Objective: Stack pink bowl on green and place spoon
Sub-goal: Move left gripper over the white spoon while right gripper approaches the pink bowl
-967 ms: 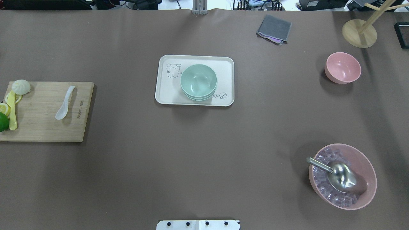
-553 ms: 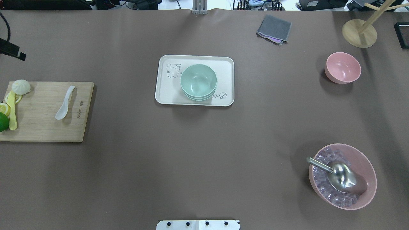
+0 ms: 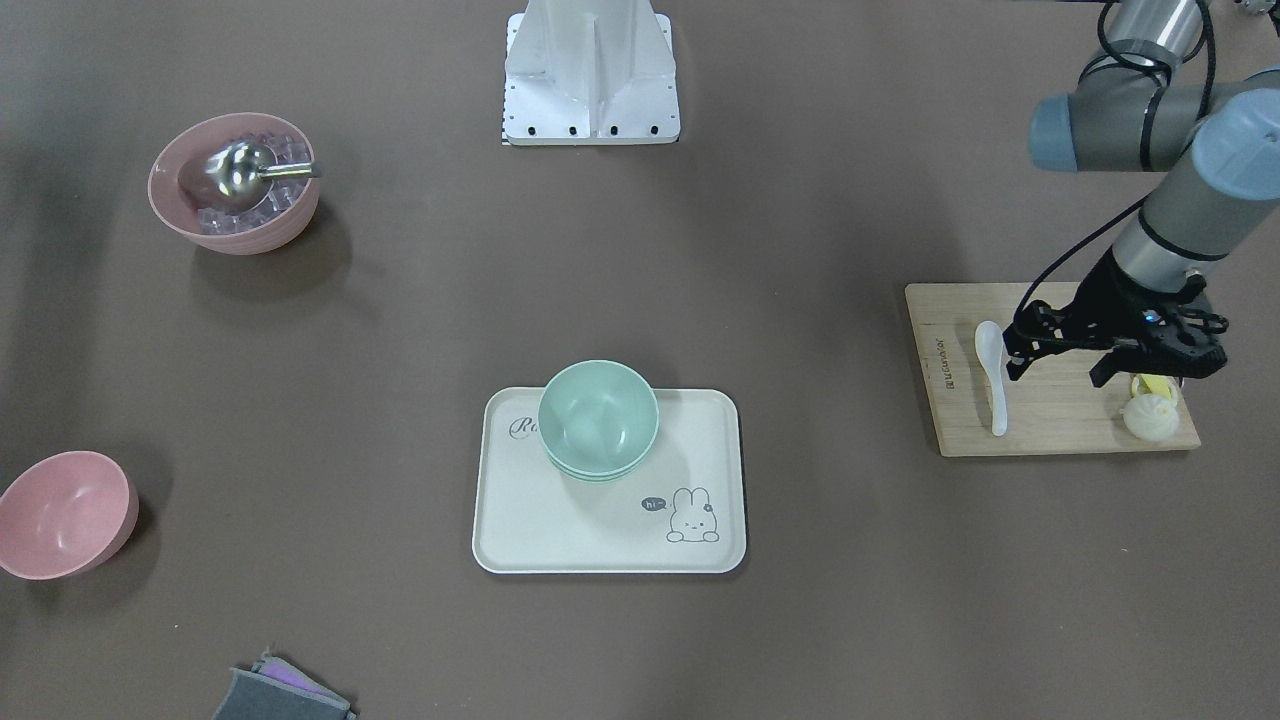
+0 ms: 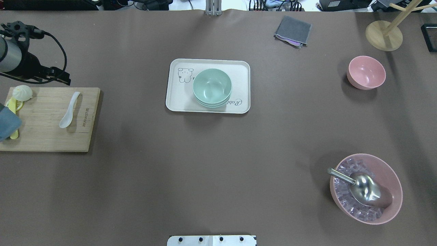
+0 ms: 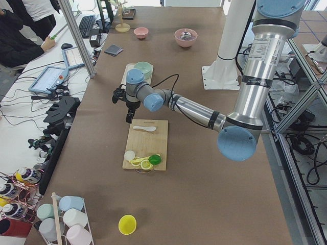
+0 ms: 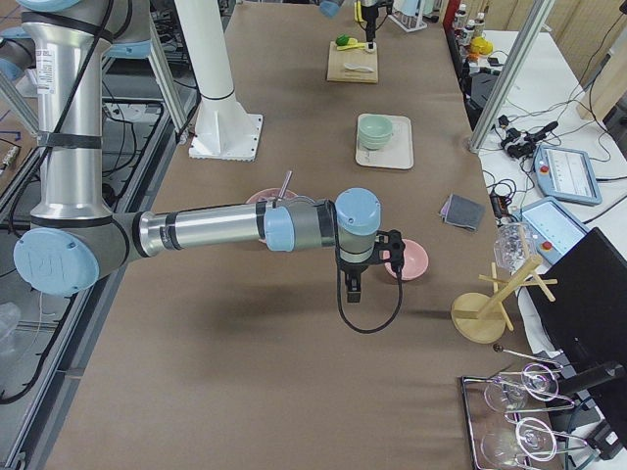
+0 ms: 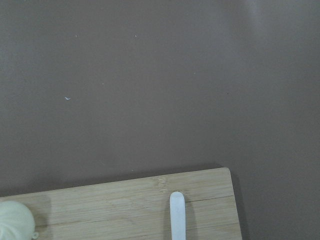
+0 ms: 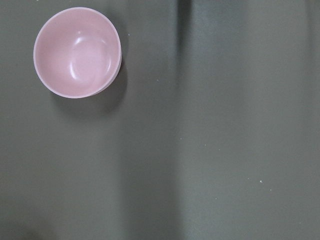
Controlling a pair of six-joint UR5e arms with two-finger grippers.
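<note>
The small pink bowl stands alone at the far right; the right wrist view shows it from above. Stacked green bowls sit on the cream tray at the centre. A white spoon lies on the wooden cutting board at the left. My left gripper hovers open above the board, between the spoon and a bun. My right gripper shows only in the exterior right view, beside the pink bowl; it is open.
A large pink bowl with ice and a metal scoop stands at the near right. A grey cloth and a wooden stand are at the far edge. Lemon slices, a lime and a yellow utensil lie on the board's left end.
My left arm has come into the overhead view from the left edge and now reaches over the far side of the cutting board. Bowls and spoon have not moved.
</note>
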